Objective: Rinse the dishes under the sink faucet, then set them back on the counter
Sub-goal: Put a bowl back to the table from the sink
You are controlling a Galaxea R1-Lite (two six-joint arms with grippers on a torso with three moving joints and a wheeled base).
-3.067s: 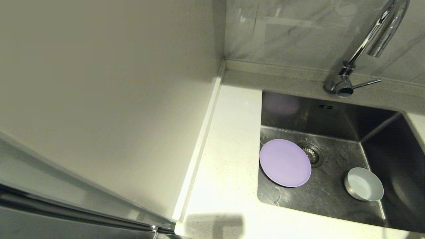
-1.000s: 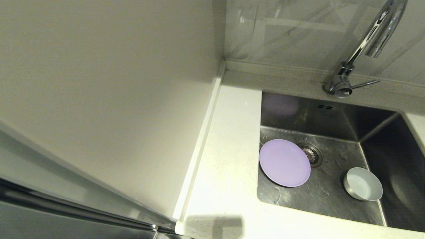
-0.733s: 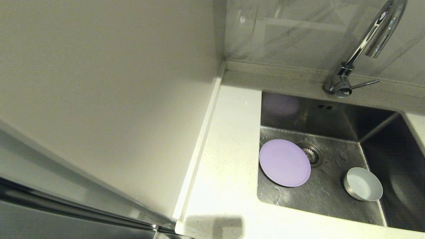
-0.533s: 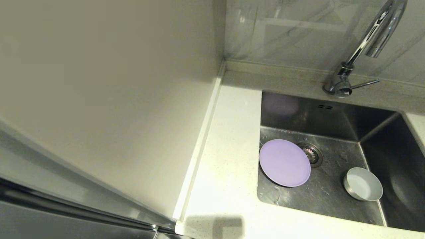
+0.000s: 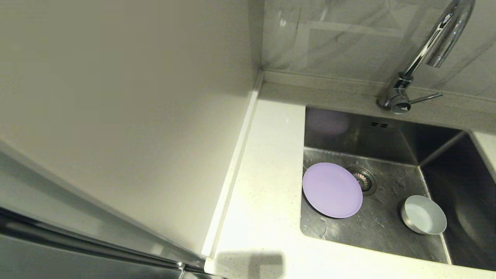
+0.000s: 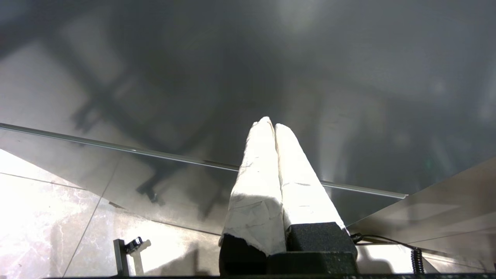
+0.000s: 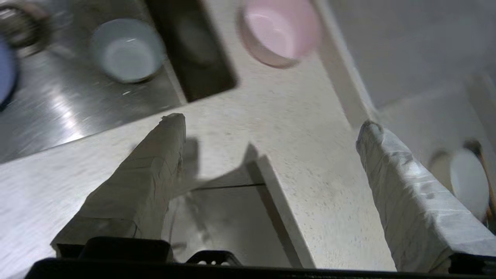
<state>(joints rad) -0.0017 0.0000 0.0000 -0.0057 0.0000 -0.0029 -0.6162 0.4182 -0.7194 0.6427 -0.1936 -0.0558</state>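
Right gripper (image 7: 271,124) hangs over the counter's front edge, its two tape-wrapped fingers (image 7: 155,155) spread wide with nothing between them. Left gripper (image 6: 270,124) is parked down by a dark glossy panel, white wrapped fingers pressed together.

In the head view the square steel sink (image 5: 445,155) holds the flat round lilac plate (image 5: 332,190) at 9 o'clock on its wet floor, close against the near-left wall and overlapping the round drain strainer (image 5: 364,179). The small blue-grey bowl (image 5: 423,214) sits upright at 4 o'clock, well apart from the plate. The chrome gooseneck faucet (image 5: 434,42) rises at 12 o'clock. The pale pink bowl (image 7: 279,31) rests on the speckled white counter (image 7: 271,116), just beside the sink's rim, with bare worktop around it.
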